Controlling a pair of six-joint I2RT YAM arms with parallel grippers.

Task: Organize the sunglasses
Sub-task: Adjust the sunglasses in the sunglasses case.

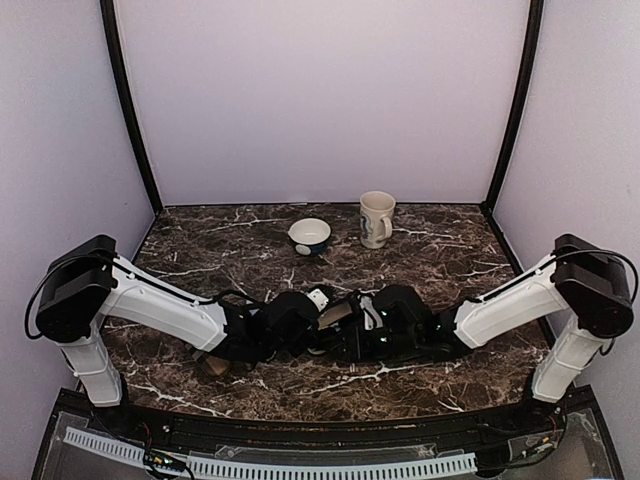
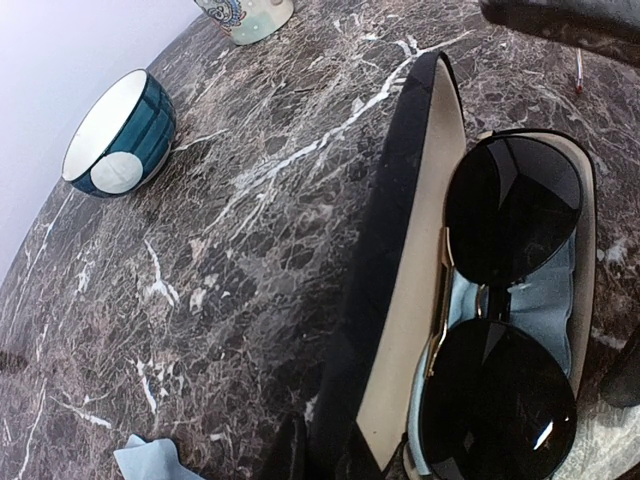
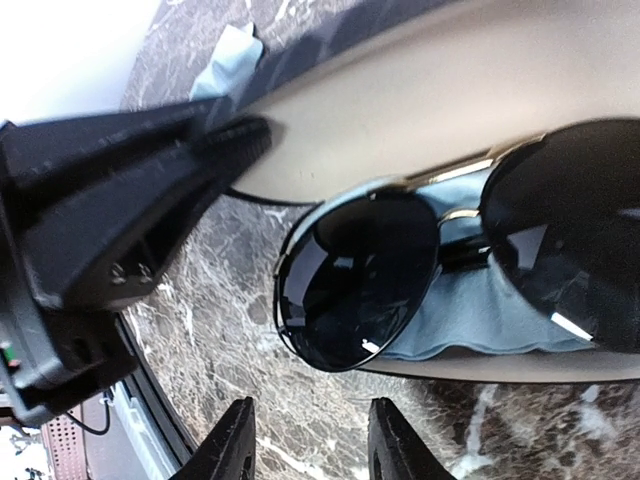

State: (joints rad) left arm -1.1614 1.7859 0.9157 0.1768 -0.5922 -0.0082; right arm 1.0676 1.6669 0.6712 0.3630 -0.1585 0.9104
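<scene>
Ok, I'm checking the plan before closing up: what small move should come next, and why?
Probably draw the open right gripper clear: the sunglasses already lie in the case, and the left gripper pinches its lid, ready to fold it shut.

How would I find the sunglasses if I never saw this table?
Look at the dark marble table, near its front middle, where an open black case lies. The sunglasses rest inside it on a pale blue cloth. Their two dark, shiny lenses with thin rims set them apart from the bowl and mug at the back.
</scene>
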